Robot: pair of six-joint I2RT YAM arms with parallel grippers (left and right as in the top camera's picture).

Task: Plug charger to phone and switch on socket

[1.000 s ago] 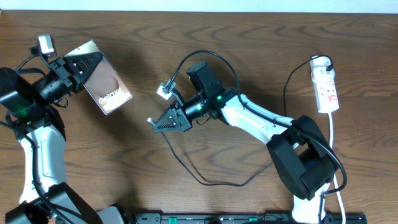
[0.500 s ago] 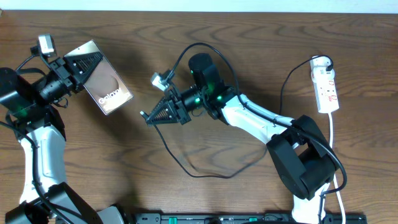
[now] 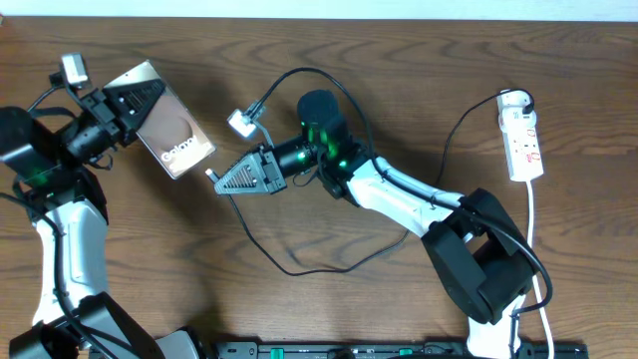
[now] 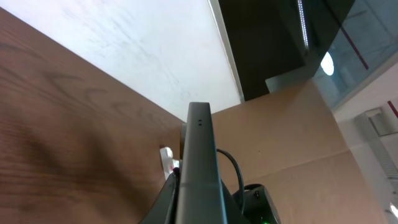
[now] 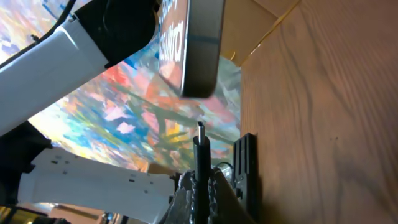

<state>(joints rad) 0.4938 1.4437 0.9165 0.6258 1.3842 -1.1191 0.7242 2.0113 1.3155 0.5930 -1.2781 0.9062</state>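
left gripper (image 3: 140, 100) clenching the phone (image 3: 171, 135), right gripper (image 3: 217, 179) clenching the charger (image 5: 199, 140), you're risking a misaligned tip scraping the phone's edge

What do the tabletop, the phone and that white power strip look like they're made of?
The table looks like wood or wood-look laminate: dark brown with a clear grain. The phone has a smooth matte grey edge, so metal or plastic; I cannot tell which. The power strip is probably moulded plastic: smooth, white, with red markings.
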